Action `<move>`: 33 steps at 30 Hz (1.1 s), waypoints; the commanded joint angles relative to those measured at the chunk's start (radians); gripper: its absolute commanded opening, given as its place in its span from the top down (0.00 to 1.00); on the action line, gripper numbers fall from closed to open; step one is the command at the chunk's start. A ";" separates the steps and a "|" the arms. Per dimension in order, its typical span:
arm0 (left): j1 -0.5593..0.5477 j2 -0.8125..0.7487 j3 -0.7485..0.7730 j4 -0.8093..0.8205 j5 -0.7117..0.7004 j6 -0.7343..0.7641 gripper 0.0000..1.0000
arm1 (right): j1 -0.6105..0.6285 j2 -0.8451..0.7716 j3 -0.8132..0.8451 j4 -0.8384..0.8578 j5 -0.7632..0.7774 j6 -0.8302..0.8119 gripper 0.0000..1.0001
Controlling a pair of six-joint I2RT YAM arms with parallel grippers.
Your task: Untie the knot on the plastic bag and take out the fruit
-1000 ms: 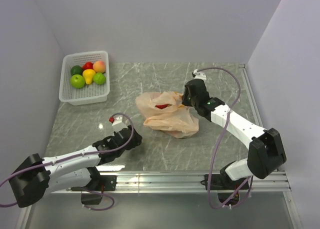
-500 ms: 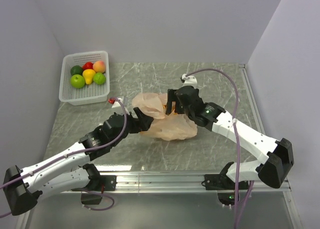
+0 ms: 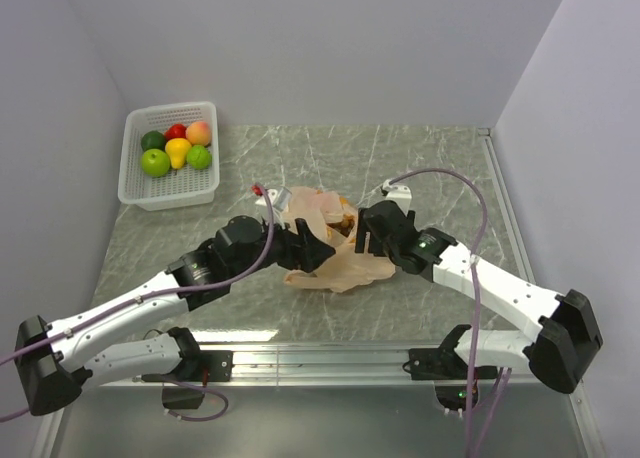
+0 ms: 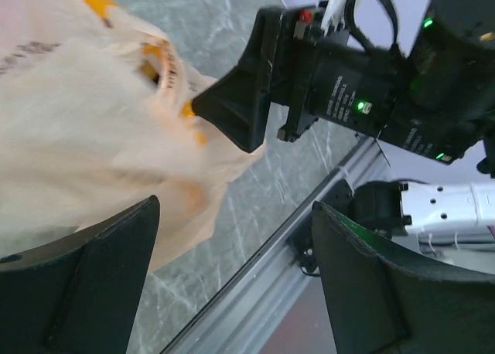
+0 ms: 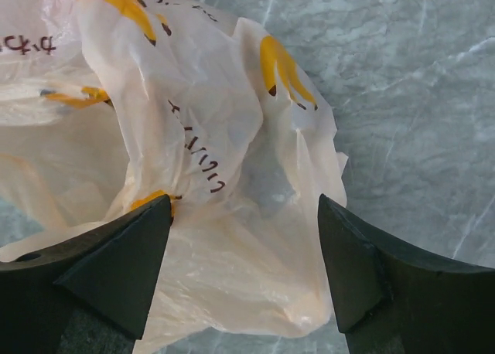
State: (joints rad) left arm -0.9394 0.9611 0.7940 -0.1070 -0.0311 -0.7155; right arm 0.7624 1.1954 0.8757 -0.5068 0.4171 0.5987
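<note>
Plastic bag (image 3: 342, 266) | left gripper (image 4: 232, 292): jaws wide open, gripping nothing, bag offset toward one finger | right gripper (image 5: 244, 277): jaws open, empty, straddling crumpled bag folds, judged the better-placed arm | bag lay on marble table (image 3: 440, 168) between the two opposed grippers | knot not distinguishable; fruit not discernible.

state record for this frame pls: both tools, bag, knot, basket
left tool: open, nothing between its fingers
right tool: open, bag plastic between its fingers
plastic bag: crumpled on the table, between the two tools
knot: not made out in any view
fruit in bag: hidden by the plastic
basket: far left corner, apart from both arms; holds green apples and a yellow pear, among others
</note>
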 commanded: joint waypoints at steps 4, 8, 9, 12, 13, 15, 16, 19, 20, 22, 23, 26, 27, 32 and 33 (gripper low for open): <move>-0.029 0.076 -0.036 0.212 -0.034 0.030 0.16 | -0.005 -0.103 0.000 0.198 -0.047 0.036 0.10; -0.027 0.146 -0.117 0.360 -0.229 -0.007 0.18 | -0.003 -0.022 0.034 0.237 -0.064 0.035 0.07; -0.024 0.183 -0.118 0.374 -0.248 -0.007 0.18 | -0.003 -0.001 0.048 0.241 -0.067 0.033 0.07; -0.019 0.246 -0.104 0.421 -0.297 -0.002 0.19 | -0.006 0.072 0.046 0.267 -0.070 0.033 0.07; -0.016 0.261 -0.101 0.434 -0.303 -0.002 0.19 | -0.021 0.096 0.039 0.293 -0.080 0.035 0.08; -0.009 0.307 -0.095 0.457 -0.326 -0.005 0.19 | -0.047 0.110 -0.003 0.323 -0.112 0.055 0.13; -0.004 0.326 -0.090 0.460 -0.335 -0.010 0.18 | -0.058 0.118 -0.020 0.342 -0.110 0.061 0.17; 0.013 0.410 -0.069 0.455 -0.409 -0.027 0.17 | -0.118 0.106 -0.061 0.324 -0.080 0.062 0.52; 0.019 0.432 -0.061 0.443 -0.433 -0.044 0.17 | -0.144 0.092 -0.079 0.317 -0.074 0.061 0.65; 0.043 0.499 -0.030 0.385 -0.493 -0.064 0.16 | -0.172 0.038 -0.102 0.300 -0.064 0.043 0.89; 0.053 0.542 -0.013 0.365 -0.512 -0.087 0.16 | -0.196 0.020 -0.121 0.291 -0.060 0.038 0.95; 0.100 0.602 0.001 0.290 -0.564 -0.122 0.16 | -0.233 -0.048 -0.156 0.258 -0.034 0.013 1.00; 0.122 0.608 -0.002 0.277 -0.576 -0.130 0.16 | -0.244 -0.062 -0.167 0.251 -0.034 0.010 1.00; 0.160 0.506 -0.035 0.257 -0.531 -0.112 0.14 | -0.275 -0.128 -0.222 0.309 -0.185 -0.066 1.00; 0.153 0.469 -0.042 0.262 -0.505 -0.098 0.12 | -0.272 -0.132 -0.222 0.324 -0.220 -0.076 1.00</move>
State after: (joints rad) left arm -0.7898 1.5517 0.7574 0.1574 -0.5331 -0.8280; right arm 0.5007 1.0874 0.6708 -0.2279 0.2733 0.5907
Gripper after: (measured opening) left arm 0.865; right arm 0.009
